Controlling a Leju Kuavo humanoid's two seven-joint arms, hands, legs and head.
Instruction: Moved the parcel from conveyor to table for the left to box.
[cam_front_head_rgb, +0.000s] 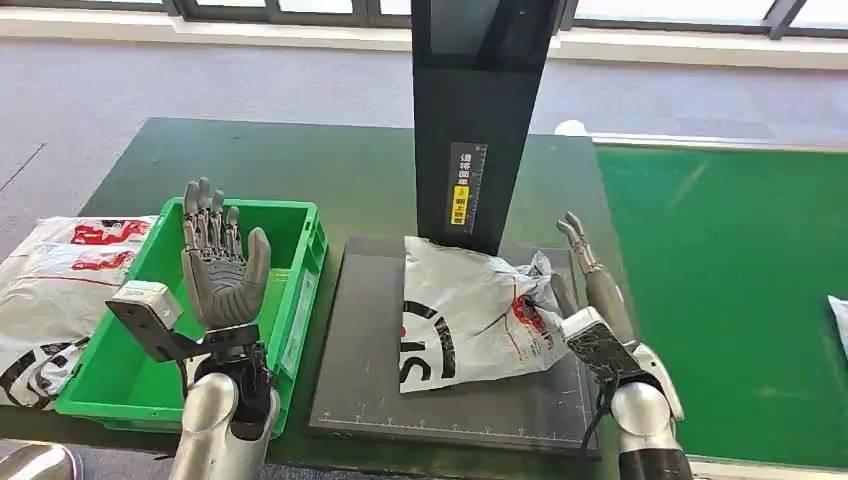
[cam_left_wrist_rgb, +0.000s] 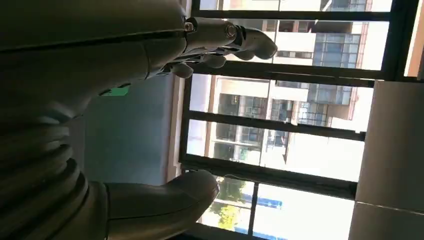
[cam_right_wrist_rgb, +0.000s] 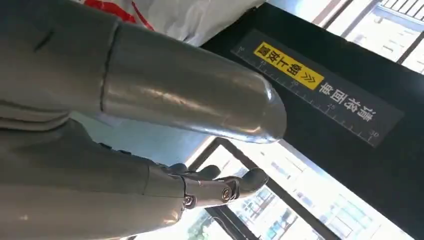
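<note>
- Bench (cam_front_head_rgb: 300, 160): dark green top, wide, runs back toward the windows; grey carpet floor (cam_front_head_rgb: 200, 85) beyond it, white sill and dark window frames along the far wall.
- Conveyor (cam_front_head_rgb: 720, 290): brighter green belt on the right side, level with the bench (a white parcel edge (cam_front_head_rgb: 840, 320) shows at the far right rim).
- Black scale plate (cam_front_head_rgb: 370, 350) lies flat mid-bench, ruler marks along its front edge; a black upright post (cam_front_head_rgb: 480, 110) rises from its back edge, with a yellow label (cam_front_head_rgb: 460, 205) and a scale strip.
- Parcel (cam_front_head_rgb: 470, 310): white poly bag with black and red print, crumpled, lying on the black plate just in front of the post.
- Green box (cam_front_head_rgb: 130, 370): open plastic crate left of the plate, on the bench.
- More white bags (cam_front_head_rgb: 50, 290) stacked left of the crate, touching its side.
- Left robot hand (cam_front_head_rgb: 220, 270): raised above the crate, palm facing the camera, fingers spread wide, holding nothing.
- Right robot hand (cam_front_head_rgb: 585, 270): fingers stretched out straight, unclenched, lying along the parcel's right edge (contact with the bag can't be told), nothing gripped.
- Left wrist view: buildings (cam_left_wrist_rgb: 300, 100) outside through the glass.
</note>
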